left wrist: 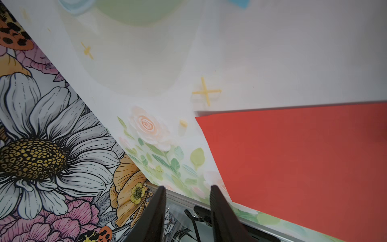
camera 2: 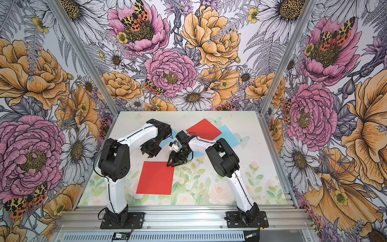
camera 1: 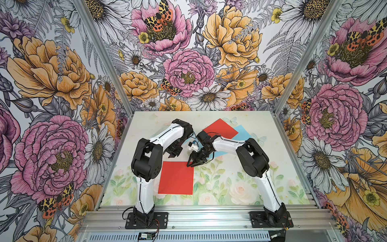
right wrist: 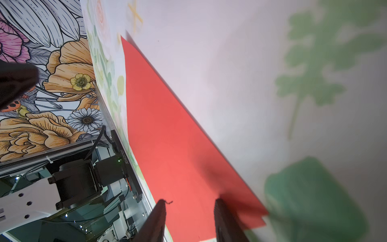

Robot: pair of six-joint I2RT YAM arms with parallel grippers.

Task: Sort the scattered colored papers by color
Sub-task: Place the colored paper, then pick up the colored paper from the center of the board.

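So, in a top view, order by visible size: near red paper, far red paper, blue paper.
near red paper
far red paper, though farther from the camera
blue paper, partly covered, so its rank is unsure

Lab cell with aluminium frame (camera 1: pixel 105 56) and floral walls (camera 1: pixel 188 62)

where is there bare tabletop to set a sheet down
Free: the near stretch between the near red sheet and the right arm; the far left corner beyond the left arm. Crowded: the middle, where the left tool and right tool hang by that sheet's far edge; beyond them the far red sheet overlaps a blue sheet.
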